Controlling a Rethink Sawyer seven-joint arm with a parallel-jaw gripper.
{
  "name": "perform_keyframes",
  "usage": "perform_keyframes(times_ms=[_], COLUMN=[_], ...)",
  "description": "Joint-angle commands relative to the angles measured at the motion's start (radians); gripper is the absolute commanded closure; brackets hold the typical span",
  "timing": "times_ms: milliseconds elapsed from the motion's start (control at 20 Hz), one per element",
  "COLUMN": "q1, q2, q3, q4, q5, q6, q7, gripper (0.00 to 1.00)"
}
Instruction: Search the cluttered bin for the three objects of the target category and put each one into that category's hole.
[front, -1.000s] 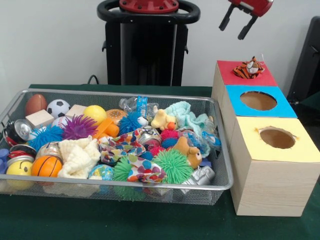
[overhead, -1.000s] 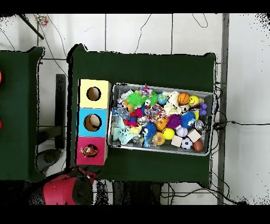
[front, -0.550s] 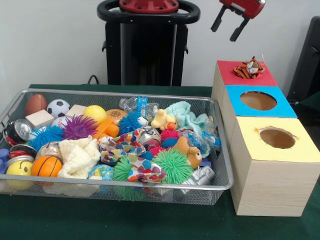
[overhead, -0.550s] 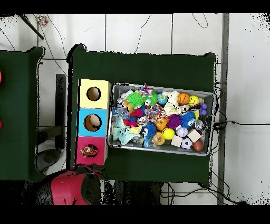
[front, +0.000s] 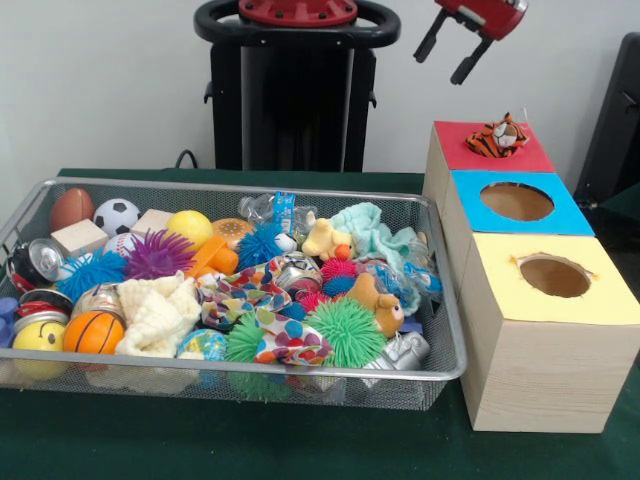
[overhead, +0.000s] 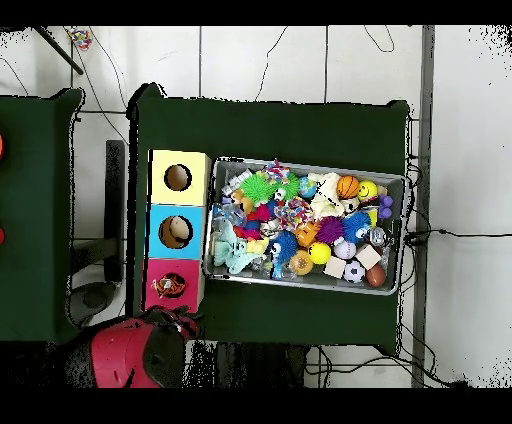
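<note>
End effector (front: 447, 48) hangs high above the bench, up over the red box (front: 488, 148), fingers spread and holding nothing. A stuffed tiger (front: 497, 137) sits on the red box's top over its hole, not dropped through as far as the front view shows. Blue box (front: 517, 203) and yellow box (front: 553, 277) holes look open and unblocked.

Target category is likely plush animals, judging by the tiger. Candidates in the wire bin (front: 445, 290): a yellow plush duck (front: 326, 240) near the far edge toward the boxes, and a brown plush toy (front: 377, 303) near the bin's box-side edge beside the green spiky ball (front: 345, 331).

Step in hand reads as lingering near the red box. The next pick is best done by descending straight over the duck, which sits on top of the clutter, jaws wide, closing on the body and not the teal cloth (front: 369, 229) touching it. Lift clear of the rim before travelling to the red box.
</note>
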Motion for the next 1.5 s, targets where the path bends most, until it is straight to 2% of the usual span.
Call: perform_keyframes(times_ms=[50, 500, 650, 800, 950, 1250, 1500], q1=[0.012, 0.033, 0.003, -0.058, -0.129, -0.182, -0.184], q2=[0.061, 0.100, 0.083, 0.048, 0.007, -0.005, 0.027], q3=[-0.010, -0.027, 0.033, 0.127, 0.227, 0.304, 0.287], q4=[-0.094, -0.140, -0.136, -0.119, -0.081, -0.077, -0.128], q5=[0.016, 0.027, 0.052, 0.072, 0.099, 0.081, 0.030], q6=[0.137, 0.161, 0.091, 0.009, -0.032, -0.059, -0.044], q7=[0.228, 0.234, 0.193, 0.093, -0.003, -0.019, 0.022], gripper=[0.00, 0.00, 0.00, 0.00, 0.00, 0.00, 0.00])
